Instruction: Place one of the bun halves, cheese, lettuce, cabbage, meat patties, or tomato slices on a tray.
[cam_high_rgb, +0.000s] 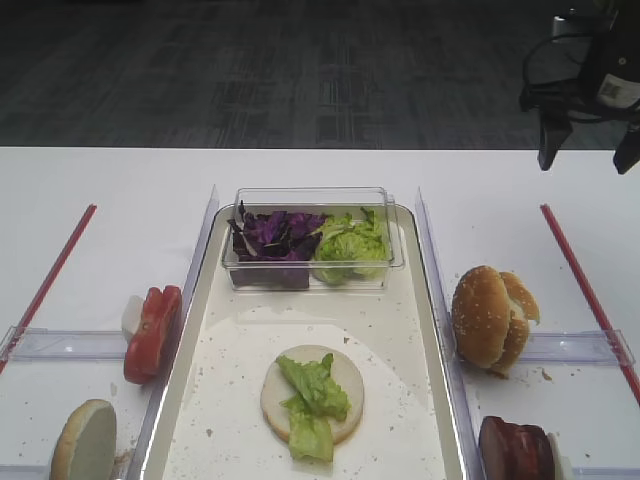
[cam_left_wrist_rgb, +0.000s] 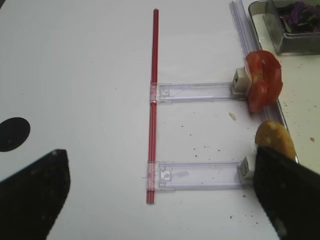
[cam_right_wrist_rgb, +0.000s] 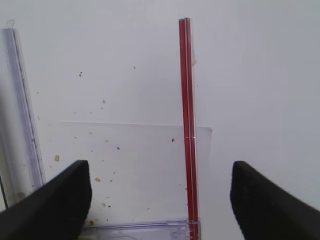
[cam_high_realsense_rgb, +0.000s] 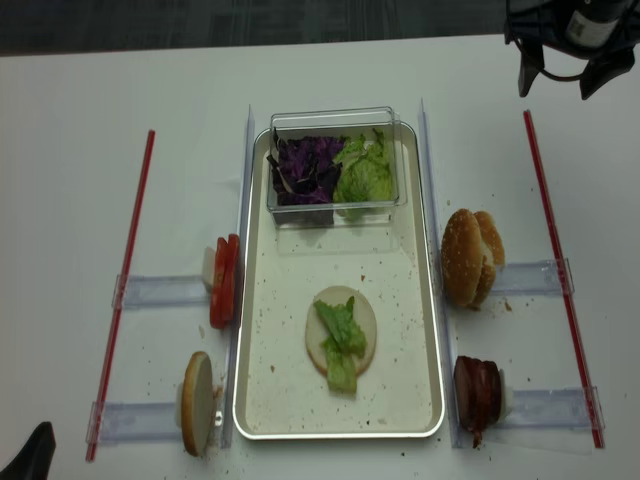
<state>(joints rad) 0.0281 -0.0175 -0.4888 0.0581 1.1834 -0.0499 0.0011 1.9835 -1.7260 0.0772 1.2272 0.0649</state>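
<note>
Lettuce (cam_high_rgb: 312, 402) tops a bun half (cam_high_rgb: 312, 393) mid-tray (cam_high_rgb: 433, 330); right claw (cam_high_rgb: 590, 150) hangs released above bare table (cam_high_rgb: 110, 180).

My two high cameras look down on the tray (cam_high_rgb: 420, 330) from the near side; one sits lower and closer, the other steeper and farther back, taking in both red strips. My right wrist camera faces straight down, close over the right red strip (cam_right_wrist_rgb: 187, 125). My left wrist camera looks down at the left red strip (cam_left_wrist_rgb: 153, 100) and tomato slices (cam_left_wrist_rgb: 262, 80), shared with both overheads.
</note>
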